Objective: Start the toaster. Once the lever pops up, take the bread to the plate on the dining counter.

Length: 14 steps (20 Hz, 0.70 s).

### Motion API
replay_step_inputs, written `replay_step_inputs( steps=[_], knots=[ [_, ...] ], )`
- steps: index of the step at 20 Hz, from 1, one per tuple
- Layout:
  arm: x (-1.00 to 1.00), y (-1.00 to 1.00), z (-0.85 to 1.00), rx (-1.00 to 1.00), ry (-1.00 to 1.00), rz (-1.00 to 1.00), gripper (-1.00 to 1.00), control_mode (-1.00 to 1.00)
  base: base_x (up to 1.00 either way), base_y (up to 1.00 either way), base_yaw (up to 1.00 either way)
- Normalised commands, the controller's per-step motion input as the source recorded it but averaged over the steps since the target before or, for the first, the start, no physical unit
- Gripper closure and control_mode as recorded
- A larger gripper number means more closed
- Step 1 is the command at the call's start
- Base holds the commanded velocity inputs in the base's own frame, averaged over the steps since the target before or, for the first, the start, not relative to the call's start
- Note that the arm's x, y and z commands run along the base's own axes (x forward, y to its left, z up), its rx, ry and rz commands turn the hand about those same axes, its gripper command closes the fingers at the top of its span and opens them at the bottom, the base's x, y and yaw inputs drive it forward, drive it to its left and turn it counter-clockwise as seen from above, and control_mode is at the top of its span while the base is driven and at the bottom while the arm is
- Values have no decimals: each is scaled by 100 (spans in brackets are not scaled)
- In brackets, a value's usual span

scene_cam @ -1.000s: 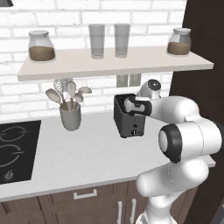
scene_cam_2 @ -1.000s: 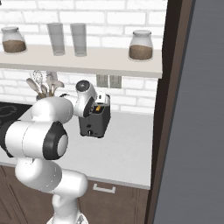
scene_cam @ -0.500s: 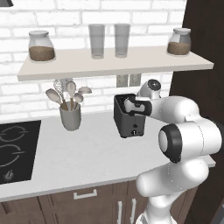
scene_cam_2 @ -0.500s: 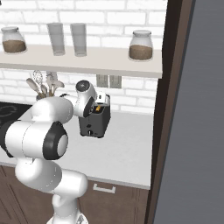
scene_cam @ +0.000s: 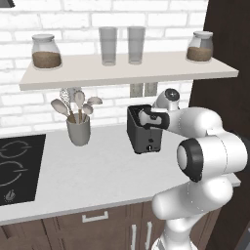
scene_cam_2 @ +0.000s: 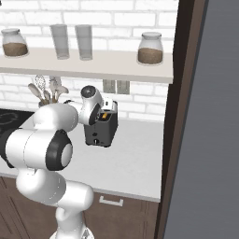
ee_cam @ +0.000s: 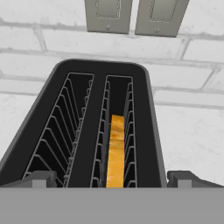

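My base faces a white countertop (scene_cam: 97, 176) against the brick wall. The toaster (scene_cam: 142, 132) and a grey utensil cup (scene_cam: 78, 131) stand on it, well apart. A black cooktop (scene_cam: 14, 166) sits at its left end.

Bread (ee_cam: 116, 148) upright in toaster (ee_cam: 144, 131) right-hand slot, below wall outlets (ee_cam: 135, 15).
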Motion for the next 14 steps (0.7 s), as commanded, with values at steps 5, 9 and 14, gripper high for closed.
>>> replay_step_inputs(
  steps=[5,9,14],
  knots=[
    [0,0,0,0,0,0,-100,-100,0,0,0],
    [0,0,0,0,0,0,-100,-100,0,0,0],
    [0,0,0,0,0,0,-100,-100,0,0,0]
  ],
)
